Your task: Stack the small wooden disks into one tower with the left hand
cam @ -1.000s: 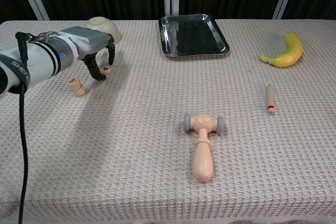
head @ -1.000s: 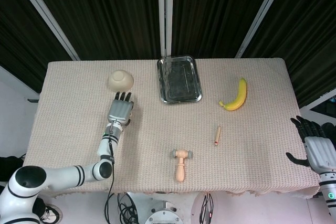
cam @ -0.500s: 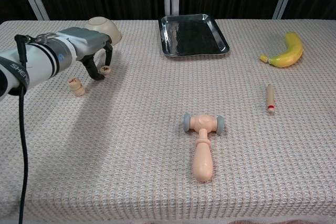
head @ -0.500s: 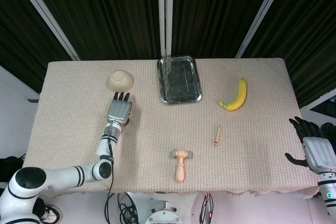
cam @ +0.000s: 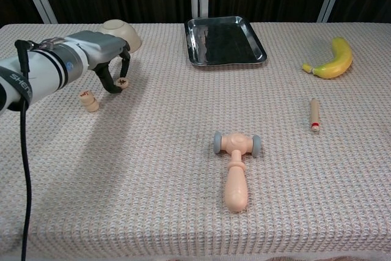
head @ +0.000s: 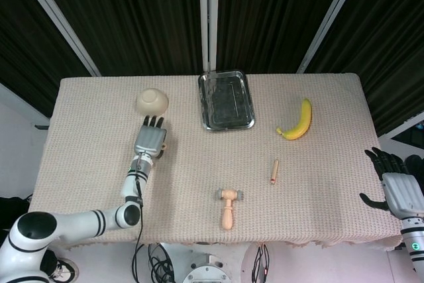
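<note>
A small wooden disk (cam: 123, 82) with a black mark lies on the woven cloth left of centre. My left hand (cam: 101, 53) arches over it, fingers curled down, and the thumb and a finger pinch the disk at table level. A short stack of two such disks (cam: 89, 101) stands to the hand's left, apart from it. From above, my left hand (head: 151, 140) covers the disk and the stack. My right hand (head: 399, 189) hangs off the table's right edge, fingers spread, holding nothing.
An upturned beige bowl (cam: 121, 32) sits just behind the left hand. A steel tray (cam: 225, 41) lies at the back centre, a banana (cam: 333, 58) at the right. A wooden toy hammer (cam: 235, 169) and a small wooden peg (cam: 314, 115) lie nearer the front.
The left hand's thumb and finger have drawn in around the single disk. The disk, the stack and the right hand have hardly moved.
</note>
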Robot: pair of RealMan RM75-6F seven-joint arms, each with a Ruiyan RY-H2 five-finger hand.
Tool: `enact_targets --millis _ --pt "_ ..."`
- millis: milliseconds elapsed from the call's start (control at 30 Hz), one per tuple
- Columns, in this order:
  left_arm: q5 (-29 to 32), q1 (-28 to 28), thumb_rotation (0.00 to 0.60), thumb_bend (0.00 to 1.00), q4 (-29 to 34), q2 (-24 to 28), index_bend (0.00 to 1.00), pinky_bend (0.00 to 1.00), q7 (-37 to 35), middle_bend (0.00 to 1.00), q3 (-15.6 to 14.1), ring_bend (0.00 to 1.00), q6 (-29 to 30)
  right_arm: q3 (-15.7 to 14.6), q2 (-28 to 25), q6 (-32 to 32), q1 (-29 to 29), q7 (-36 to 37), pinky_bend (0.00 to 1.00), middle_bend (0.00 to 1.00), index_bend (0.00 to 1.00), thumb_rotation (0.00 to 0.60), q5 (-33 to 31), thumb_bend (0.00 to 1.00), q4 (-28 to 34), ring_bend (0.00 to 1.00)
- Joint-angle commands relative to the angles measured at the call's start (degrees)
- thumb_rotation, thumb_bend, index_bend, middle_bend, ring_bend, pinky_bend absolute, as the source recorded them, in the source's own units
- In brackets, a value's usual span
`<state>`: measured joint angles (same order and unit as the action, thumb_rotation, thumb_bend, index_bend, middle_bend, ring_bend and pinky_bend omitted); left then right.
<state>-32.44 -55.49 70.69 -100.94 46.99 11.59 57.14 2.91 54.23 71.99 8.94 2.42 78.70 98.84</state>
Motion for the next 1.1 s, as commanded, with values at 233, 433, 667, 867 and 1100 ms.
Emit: enact_targets --millis 233,433,667,867,1100 --pt "-4.2 0.5 0.6 0.28 8.7 4.9 0.54 0.0 -2.5 0.1 2.0 0.0 2.0 -0.1 0.1 0.0 0.0 -0.1 0.0 0.0 0.0 0.6 0.1 0.14 0.0 0.0" --pt "0.9 1.1 0.6 0.28 22.7 13.9 0.54 0.0 1.8 0.12 2.8 0.0 4.9 -0.2 0.2 -0.1 0.1 -0.4 0.0 0.0 0.0 0.6 0.3 0.14 0.2 0.0" --pt "6.6 3.7 0.6 0.28 32.1 20.9 0.54 0.0 1.6 0.12 0.2 0.0 6.5 -0.4 -0.2 0.9 -0.3 -0.4 0.0 0.0 0.0 0.6 1.2 0.15 0.8 0.0" --pt "2.6 5.6 0.6 0.28 33.6 21.5 0.54 0.0 -0.8 0.13 -3.5 0.0 6.4 -0.5 -0.3 1.2 -0.5 -0.5 0.0 0.0 0.0 0.6 1.5 0.15 1.1 0.0" --pt "0.8 6.0 0.6 0.28 31.4 19.3 0.54 0.0 -2.3 0.13 -5.4 0.0 6.2 -0.6 -0.4 1.1 -0.5 -0.8 0.0 0.0 0.0 0.6 1.5 0.15 1.3 0.0"
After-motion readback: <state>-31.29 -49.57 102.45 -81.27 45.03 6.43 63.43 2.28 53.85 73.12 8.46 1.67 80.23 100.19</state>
